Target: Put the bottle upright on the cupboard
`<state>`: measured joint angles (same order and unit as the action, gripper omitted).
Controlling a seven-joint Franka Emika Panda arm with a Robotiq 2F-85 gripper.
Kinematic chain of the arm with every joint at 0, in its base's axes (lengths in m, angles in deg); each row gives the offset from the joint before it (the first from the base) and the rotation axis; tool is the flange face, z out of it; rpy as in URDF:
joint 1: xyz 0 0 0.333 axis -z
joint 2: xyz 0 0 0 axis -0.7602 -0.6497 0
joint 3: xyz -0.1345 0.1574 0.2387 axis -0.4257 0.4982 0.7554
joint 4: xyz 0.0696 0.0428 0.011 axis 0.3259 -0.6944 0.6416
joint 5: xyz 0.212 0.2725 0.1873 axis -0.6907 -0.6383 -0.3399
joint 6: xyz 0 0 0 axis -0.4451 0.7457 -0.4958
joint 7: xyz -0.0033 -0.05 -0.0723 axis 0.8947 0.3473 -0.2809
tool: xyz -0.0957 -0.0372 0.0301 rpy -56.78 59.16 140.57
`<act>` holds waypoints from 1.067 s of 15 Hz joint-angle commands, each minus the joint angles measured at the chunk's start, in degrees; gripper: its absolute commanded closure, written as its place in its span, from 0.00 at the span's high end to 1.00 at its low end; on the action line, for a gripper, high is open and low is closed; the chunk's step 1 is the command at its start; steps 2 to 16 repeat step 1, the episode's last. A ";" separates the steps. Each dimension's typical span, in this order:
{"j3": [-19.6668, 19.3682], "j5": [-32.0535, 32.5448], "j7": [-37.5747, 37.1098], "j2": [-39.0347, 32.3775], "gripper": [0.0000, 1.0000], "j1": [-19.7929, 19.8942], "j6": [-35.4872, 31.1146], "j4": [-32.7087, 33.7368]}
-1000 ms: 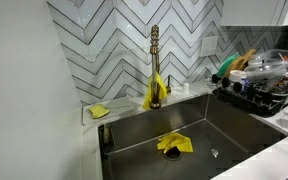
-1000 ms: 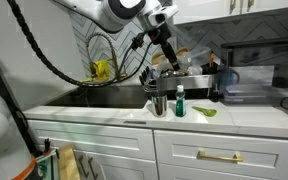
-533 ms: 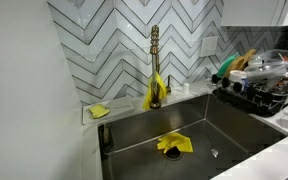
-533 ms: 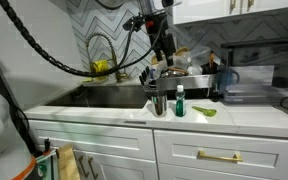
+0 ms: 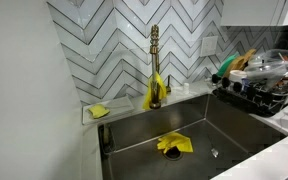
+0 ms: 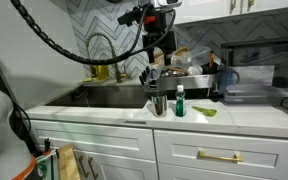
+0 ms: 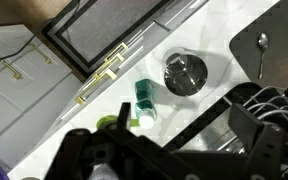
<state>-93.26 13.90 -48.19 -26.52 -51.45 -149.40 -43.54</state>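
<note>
The claw (image 6: 164,50) has risen over the last second and now hangs well above the worktop (image 6: 246,118). Its fingers are apart with nothing between them, as the wrist view shows. The green bottle (image 6: 180,101) has not moved. It stands upright near the front edge of the worktop, just beside a steel utensil cup (image 6: 159,104) and next to the sink (image 6: 109,97). From above, the wrist camera sees it at a slant. The placement looks finished, and only backing clear of the dish rack (image 6: 192,80) seems left.
</note>
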 commanded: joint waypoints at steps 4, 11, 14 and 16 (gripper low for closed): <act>2.56 -0.74 0.74 -0.38 1.00 2.92 0.10 0.21; 2.56 -0.74 0.74 -0.38 1.00 2.92 0.10 0.21; 2.56 -0.74 0.74 -0.38 1.00 2.92 0.10 0.21; 2.56 -0.74 0.74 -0.38 1.00 2.92 0.10 0.21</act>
